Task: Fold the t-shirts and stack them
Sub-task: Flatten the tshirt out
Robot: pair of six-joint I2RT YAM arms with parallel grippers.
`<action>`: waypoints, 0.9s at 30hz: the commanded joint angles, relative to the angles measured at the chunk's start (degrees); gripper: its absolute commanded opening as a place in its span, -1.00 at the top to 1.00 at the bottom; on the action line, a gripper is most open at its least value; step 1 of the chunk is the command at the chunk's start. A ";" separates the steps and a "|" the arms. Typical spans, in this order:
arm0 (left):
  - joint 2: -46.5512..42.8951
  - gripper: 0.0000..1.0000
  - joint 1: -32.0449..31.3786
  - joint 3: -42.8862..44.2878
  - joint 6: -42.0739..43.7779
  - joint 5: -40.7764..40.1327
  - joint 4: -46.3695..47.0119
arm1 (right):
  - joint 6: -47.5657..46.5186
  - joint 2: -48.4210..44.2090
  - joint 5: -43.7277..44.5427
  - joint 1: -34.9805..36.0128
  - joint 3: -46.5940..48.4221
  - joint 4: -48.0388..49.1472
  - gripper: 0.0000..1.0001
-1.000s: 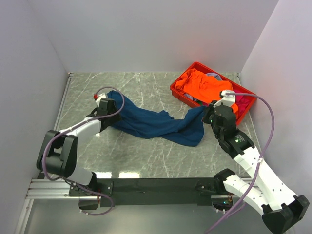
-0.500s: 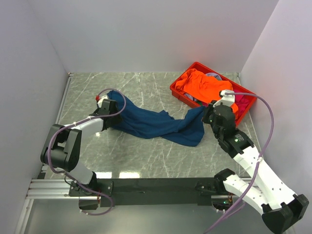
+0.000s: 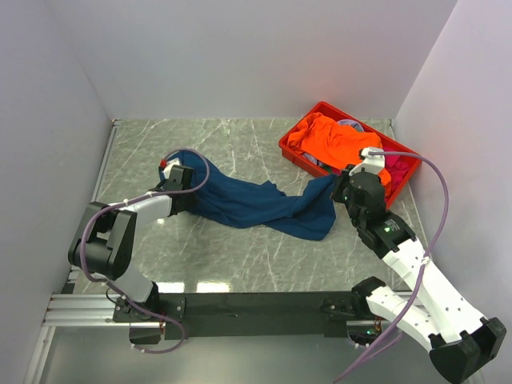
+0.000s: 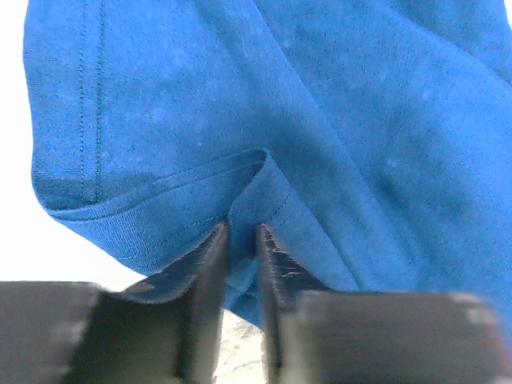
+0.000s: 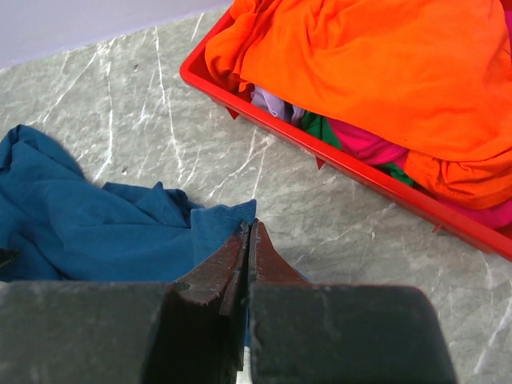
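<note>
The navy-blue t-shirt (image 3: 256, 204) lies crumpled and stretched across the table between both arms; its chest print is hidden. My left gripper (image 3: 181, 178) is shut on a hemmed fold of the shirt (image 4: 240, 192) at its left end. My right gripper (image 3: 342, 190) is shut on the shirt's right edge (image 5: 212, 228), low over the table. The orange t-shirt (image 3: 332, 140) lies heaped on the red crate (image 3: 300, 156), also in the right wrist view (image 5: 376, 72). Magenta-pink cloth (image 5: 364, 144) shows under the orange one.
The red crate's near wall (image 5: 336, 164) runs just beyond my right gripper. White walls close the table on the left, back and right. Bare marble table (image 3: 240, 256) lies in front of the shirt.
The left gripper has crept slightly right and to the front with the shirt's left end. The right arm has hardly moved.
</note>
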 commanded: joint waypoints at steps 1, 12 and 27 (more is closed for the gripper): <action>-0.84 0.65 -0.71 0.88 0.43 0.09 0.98 | -0.40 -0.51 0.99 -0.46 0.41 1.67 1.00; -12.96 0.99 -0.63 2.82 -0.36 0.70 -5.35 | -0.93 -1.03 1.87 -0.64 0.59 1.32 1.00; -35.47 0.99 9.83 29.48 2.96 4.49 -21.06 | -9.19 7.40 -1.56 -1.17 28.60 -4.12 1.00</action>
